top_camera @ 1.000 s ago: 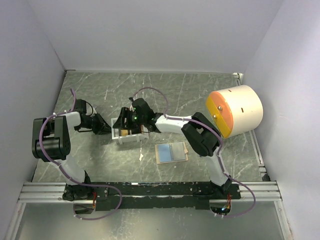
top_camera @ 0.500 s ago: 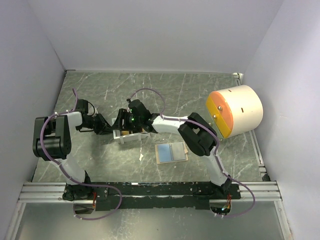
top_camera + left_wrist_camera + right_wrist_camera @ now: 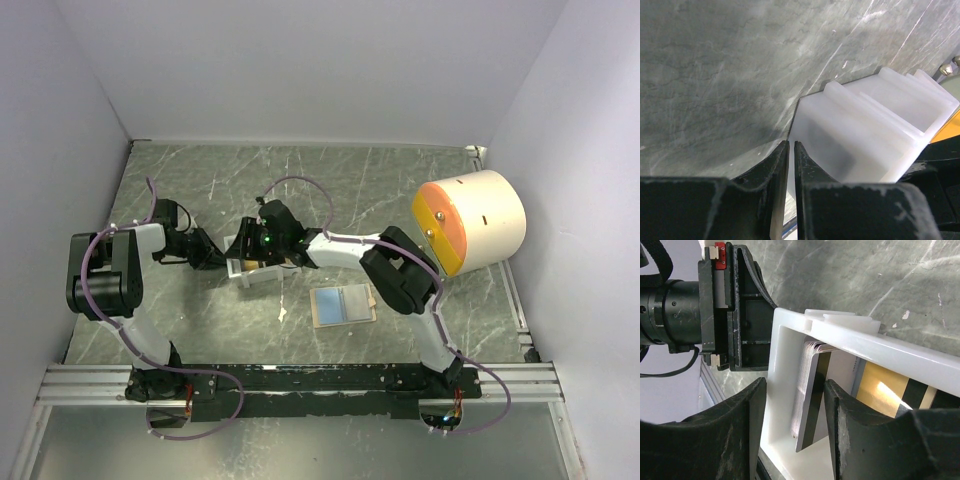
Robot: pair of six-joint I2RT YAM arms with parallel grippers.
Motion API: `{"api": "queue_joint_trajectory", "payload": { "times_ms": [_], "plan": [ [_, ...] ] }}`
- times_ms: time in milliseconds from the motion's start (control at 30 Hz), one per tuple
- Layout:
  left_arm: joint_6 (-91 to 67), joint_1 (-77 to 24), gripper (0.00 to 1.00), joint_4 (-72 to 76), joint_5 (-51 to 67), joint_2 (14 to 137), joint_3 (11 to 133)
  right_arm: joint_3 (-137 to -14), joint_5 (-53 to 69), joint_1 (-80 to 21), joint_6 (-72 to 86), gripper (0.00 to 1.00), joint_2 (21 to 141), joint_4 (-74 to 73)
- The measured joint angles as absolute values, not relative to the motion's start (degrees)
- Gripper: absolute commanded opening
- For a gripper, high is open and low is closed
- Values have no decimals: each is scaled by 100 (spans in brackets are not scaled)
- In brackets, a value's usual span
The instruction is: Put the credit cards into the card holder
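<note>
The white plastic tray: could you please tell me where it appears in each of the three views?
Top external: white tray left of centre, partly under the right gripper.
Left wrist: lower right, stepped end nearest.
Right wrist: centre to right, cards standing inside.
Shared landmark: the left gripper at the tray's end wall.

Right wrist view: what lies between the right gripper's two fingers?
The credit cards, standing on edge in the white tray, as the right wrist view shows.
</note>
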State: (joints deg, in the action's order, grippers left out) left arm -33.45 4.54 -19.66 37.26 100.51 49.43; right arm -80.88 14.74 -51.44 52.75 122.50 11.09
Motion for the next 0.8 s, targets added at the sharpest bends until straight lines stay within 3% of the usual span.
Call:
{"api": "queue_joint_trajectory", "payload": {
  "times_ms": [233,800],
  "plan": [
    [-3345,454,20,-1966,3721,10051,4943,-8031,1435,-5140,5290,22,12184,1157],
    [-3345,454,20,-1968,3656,10051,4945,-8005,1323,-5140,5245,1,12130,1168]
  ]
}}
